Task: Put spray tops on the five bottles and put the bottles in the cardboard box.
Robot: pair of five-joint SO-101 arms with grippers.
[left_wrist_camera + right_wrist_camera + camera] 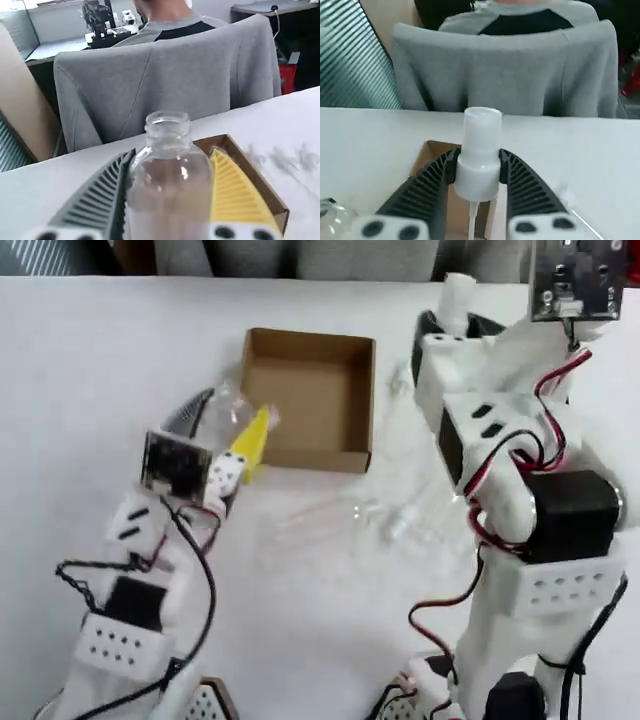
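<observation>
My left gripper (235, 412) is shut on a clear, uncapped bottle (167, 175), held upright between a dark finger and a yellow finger (235, 195). It sits just off the left side of the open cardboard box (310, 400). My right gripper (477, 159) is shut on a white spray top (480, 150) with its thin tube hanging down. In the high view that spray top (457, 295) is up at the back right, beyond the box's right corner. Other clear bottles (405, 522) lie on the table in front of the box.
The box interior (318, 390) holds nothing. The box rim (260, 187) lies right behind the held bottle. A person in a grey top (165, 65) sits beyond the table's far edge. The right arm's body (530, 540) fills the front right.
</observation>
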